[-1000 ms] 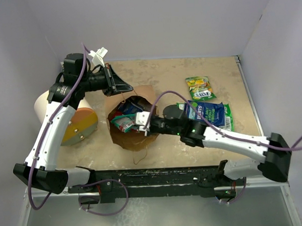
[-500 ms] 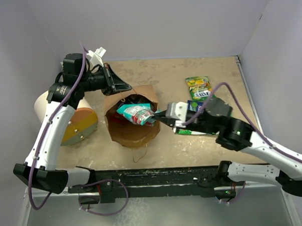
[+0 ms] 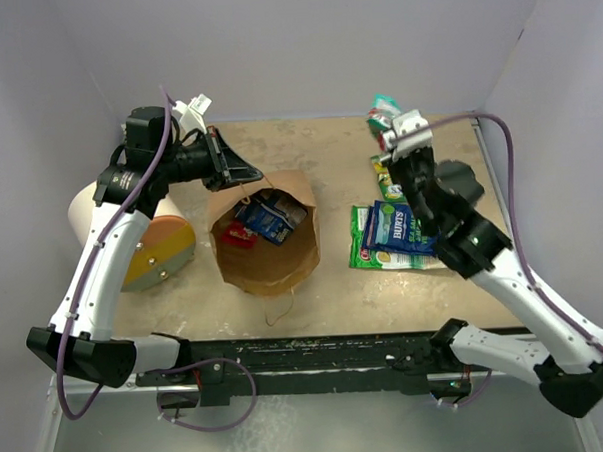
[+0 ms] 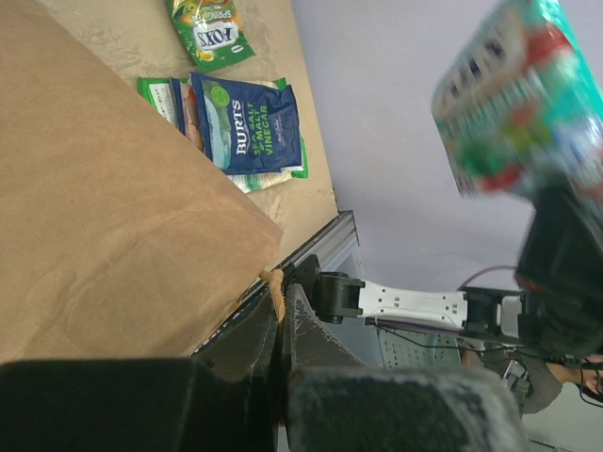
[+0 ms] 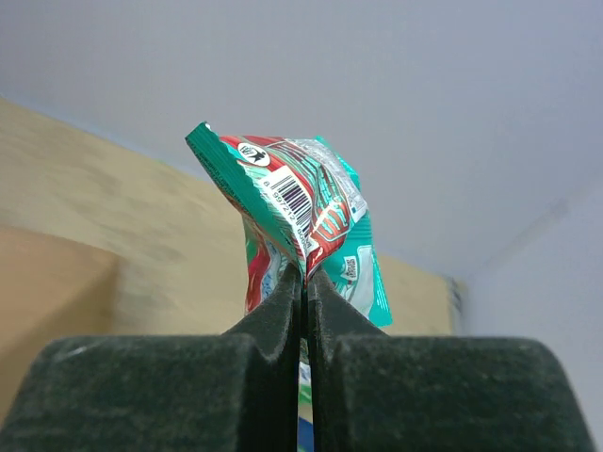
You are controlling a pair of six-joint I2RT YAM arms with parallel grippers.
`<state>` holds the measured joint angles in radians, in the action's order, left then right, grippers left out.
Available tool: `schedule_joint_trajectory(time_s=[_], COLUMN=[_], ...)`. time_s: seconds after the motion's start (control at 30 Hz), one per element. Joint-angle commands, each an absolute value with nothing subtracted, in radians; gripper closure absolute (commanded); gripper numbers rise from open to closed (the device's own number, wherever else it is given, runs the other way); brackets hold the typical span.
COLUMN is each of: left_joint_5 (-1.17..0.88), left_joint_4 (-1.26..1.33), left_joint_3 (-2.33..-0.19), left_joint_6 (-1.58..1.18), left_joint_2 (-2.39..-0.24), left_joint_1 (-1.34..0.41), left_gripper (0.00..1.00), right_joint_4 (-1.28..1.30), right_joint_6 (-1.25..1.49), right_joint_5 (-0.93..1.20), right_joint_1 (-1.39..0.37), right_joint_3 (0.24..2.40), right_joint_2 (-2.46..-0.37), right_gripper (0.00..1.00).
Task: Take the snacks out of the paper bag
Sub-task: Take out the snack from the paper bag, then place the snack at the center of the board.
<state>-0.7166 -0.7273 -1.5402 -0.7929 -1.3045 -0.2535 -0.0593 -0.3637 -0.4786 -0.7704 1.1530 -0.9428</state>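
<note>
A: Well, what's out of the creased brown paper bag [image 3: 268, 267] in the middle of the tabletop [image 3: 328, 150]?
B: Four flat glossy ones by the right edge: green-yellow packet [image 4: 209, 28], two dark blue packets [image 4: 252, 127], green-edged packet [image 4: 155, 94] beneath them. Three more show inside.
A: End effectors?
B: Right end effector [image 5: 304, 280] pinches a crinkled teal-red packet [image 5: 316, 217] above the far edge; left end effector [image 4: 281, 299] is clamped on the bag's handle.

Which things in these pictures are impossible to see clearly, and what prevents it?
- How many snacks are in the bag: top view, its walls hide the bottom.
- Lettering on the teal packet: left wrist view, blurred; right wrist view, crumpled in the right pincer.
- The green-edged packet: top view, the blue packets cover most of it.
</note>
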Motion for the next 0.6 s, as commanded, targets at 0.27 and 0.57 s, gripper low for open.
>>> schedule_joint_trajectory(time_s=[0.27,0.57], left_joint_5=[-0.755,-0.782], left_joint_4=[-0.686,-0.655], left_joint_3=[-1.549,-1.527], left_joint_6=[-0.808,-0.810], left_joint_2=[-1.316,-1.315], left_joint_1=[-0.245,-0.245], left_gripper=[1.00,1.00], right_joint_4=[-0.022,0.004], right_joint_6=[-0.314,-0.315], right_joint_5=[-0.504,-0.486], right_joint_1=[-0.340,-0.248], right_joint_3=[1.184,1.281], right_joint_2=[-1.347,-1.601], right_gripper=[1.00,1.00])
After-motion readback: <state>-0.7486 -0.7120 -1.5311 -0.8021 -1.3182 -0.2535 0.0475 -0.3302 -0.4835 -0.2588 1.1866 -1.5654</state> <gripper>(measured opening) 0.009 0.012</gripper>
